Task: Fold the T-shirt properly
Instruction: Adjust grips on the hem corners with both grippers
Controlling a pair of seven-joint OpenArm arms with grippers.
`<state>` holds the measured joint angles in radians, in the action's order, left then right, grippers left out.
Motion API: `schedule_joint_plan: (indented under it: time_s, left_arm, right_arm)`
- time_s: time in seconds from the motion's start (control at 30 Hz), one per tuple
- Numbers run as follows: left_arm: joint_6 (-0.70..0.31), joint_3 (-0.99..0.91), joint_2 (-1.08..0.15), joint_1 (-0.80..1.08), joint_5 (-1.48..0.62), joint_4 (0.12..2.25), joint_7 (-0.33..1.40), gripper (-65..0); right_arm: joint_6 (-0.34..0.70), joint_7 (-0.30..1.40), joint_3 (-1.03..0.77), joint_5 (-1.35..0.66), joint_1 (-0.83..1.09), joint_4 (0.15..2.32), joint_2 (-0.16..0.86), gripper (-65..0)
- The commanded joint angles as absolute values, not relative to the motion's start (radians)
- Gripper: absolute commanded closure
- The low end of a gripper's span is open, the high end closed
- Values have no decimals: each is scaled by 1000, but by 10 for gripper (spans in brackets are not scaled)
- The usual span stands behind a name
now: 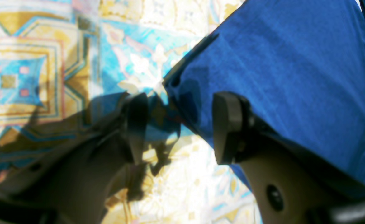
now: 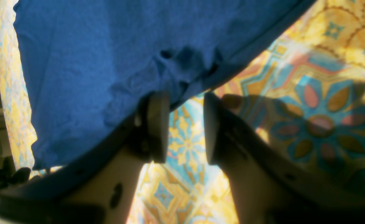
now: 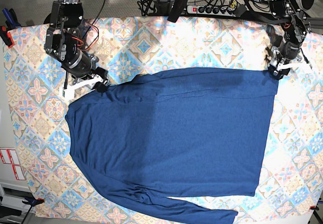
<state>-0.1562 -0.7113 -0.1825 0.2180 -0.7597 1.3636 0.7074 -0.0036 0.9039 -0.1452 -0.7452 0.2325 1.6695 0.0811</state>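
Observation:
The dark navy-blue T-shirt (image 3: 171, 133) lies flat on the patterned tablecloth (image 3: 35, 93), with one long sleeve (image 3: 192, 211) folded along its near edge. My left gripper (image 3: 275, 70) hovers at the shirt's far right corner. In the left wrist view this gripper (image 1: 179, 127) is open, the shirt's corner (image 1: 279, 77) lying just beyond and under one finger (image 1: 227, 124). My right gripper (image 3: 98, 85) is at the far left corner. In the right wrist view it (image 2: 184, 124) is open too, and the crumpled shirt edge (image 2: 86, 62) lies beside its left finger (image 2: 157, 124). Neither holds cloth.
A power strip with cables (image 3: 212, 9) lies past the table's far edge. White labels (image 3: 9, 163) sit off the left edge. Bare tablecloth (image 3: 298, 148) surrounds the shirt on the left, right and far sides.

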Motion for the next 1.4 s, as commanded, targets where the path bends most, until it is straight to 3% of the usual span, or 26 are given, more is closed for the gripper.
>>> schedule_joint_plan:
  time_s: [0.0, 1.2, 1.27, 1.37]
  left_arm:
    - [-165, -716, -200, 197, -771, 1379, 694, -326]
    - [-171, -710, -163, 50, -716, 1155, 694, -321]
    - [-173, -710, -163, 53, -719, 1156, 694, -299]
    - [-173, -710, -163, 54, -720, 1156, 694, -143]
  right_arm:
    - [5, 891, -156, -760, 223, 1692, 87, -188]
    - [5, 889, -159, -760, 228, 1693, 87, -186]
    - [5, 889, -159, -760, 226, 1693, 87, -186]
    - [5, 889, -159, -760, 223, 1693, 87, -186]
